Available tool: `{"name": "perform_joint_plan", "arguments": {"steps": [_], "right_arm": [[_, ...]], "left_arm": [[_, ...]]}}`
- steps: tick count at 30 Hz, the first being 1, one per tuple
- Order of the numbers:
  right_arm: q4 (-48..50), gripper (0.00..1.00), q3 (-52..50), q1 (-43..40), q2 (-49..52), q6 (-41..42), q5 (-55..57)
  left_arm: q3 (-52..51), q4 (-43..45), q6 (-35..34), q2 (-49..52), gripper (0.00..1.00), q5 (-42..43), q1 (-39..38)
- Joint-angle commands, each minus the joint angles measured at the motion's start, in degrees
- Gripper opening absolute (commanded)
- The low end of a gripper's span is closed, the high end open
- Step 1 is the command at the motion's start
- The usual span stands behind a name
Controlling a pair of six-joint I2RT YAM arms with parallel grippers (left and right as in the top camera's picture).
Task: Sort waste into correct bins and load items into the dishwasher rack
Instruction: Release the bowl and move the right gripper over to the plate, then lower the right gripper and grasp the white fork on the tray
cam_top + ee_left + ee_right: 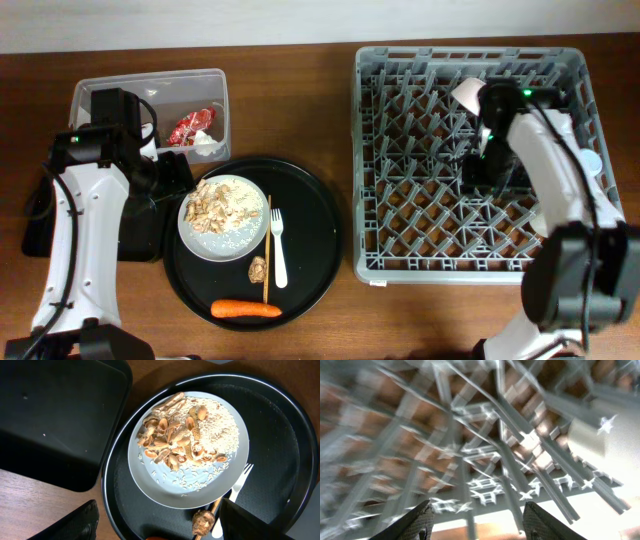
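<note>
Hovering at the seam between the shallow black tray (pixel 50 420) and the round black tray (pixel 280 435), the left tool (pixel 159 506) has its jaws spread and nothing between them. The white round plate (pixel 150 482) lies directly ahead of it, just beyond the fingertips, with the beige food scraps (pixel 172 440) heaped on the side of the plate nearest the shallow tray. That is the relation that matters: the scraps sit between the tool and the far rim, and the shallow tray is immediately beside the plate, so a short sideways carry or tip looks enough. The carrot (pixel 245 309) lies with its long axis across the near edge of the round tray, and the fork (pixel 279 250) runs at right angles to it. The red wrapper (pixel 190 126) and tissue (pixel 207 145) already rest in the clear tub (pixel 150 80). The right tool (pixel 477 510) is moving above the dishwasher rack (pixel 365 160), well apart from the waste, jaws apart and empty in a blurred view, so the left arm is plainly the nearer one.
</note>
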Motion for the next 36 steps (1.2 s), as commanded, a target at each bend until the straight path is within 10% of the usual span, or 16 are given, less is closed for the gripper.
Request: {"name": "perform_joint_plan", "arguments": {"steps": [1,19,36], "right_arm": [[2.75,0.59,2.4,3.17,-6.36,-10.91,-15.32],[8.85,0.66,2.29,19.91,-6.6,-10.95,-21.79],[18.99,0.66,2.27,50.95,5.31,22.03,-8.76]], "left_arm": [[0.26,0.0,-0.33,0.09,0.76,-0.57,0.15],[0.26,-1.7,-0.35,0.09,0.77,-4.04,0.15],[0.26,-2.12,-1.01,0.09,0.77,-5.14,0.22]]}}
